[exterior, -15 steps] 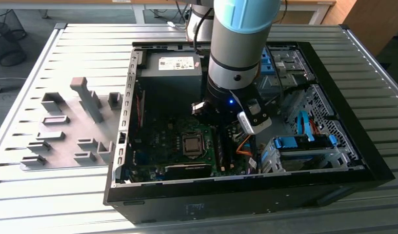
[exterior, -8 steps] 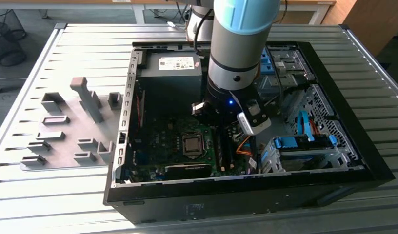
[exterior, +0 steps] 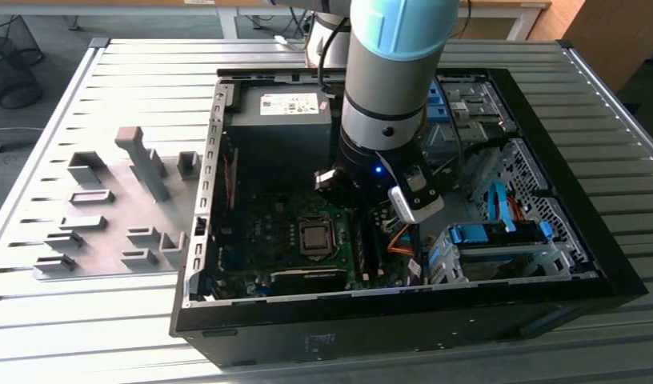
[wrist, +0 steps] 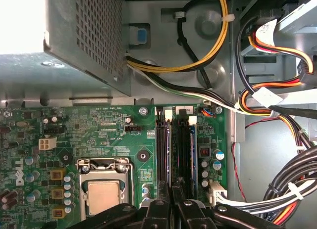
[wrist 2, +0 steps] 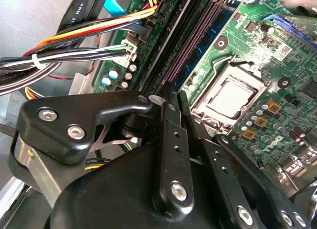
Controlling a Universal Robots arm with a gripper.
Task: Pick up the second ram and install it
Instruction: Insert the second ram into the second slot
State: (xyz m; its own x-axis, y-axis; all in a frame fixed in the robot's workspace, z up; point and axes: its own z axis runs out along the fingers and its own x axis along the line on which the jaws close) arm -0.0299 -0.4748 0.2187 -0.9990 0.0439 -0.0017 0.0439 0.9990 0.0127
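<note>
Daylight glares off the table (exterior: 113, 336); the case interior (exterior: 262, 160) lies shadowed.

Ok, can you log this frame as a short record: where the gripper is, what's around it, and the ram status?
setting: open PC case lying on a slatted metal table
gripper: low over the memory slots, in both wrist views
beside slots: processor socket
also inside: power supply, bundled cables
outside case: grey fixture tray, at the exterior view's left
second ram: cannot tell whether held or seated
</note>
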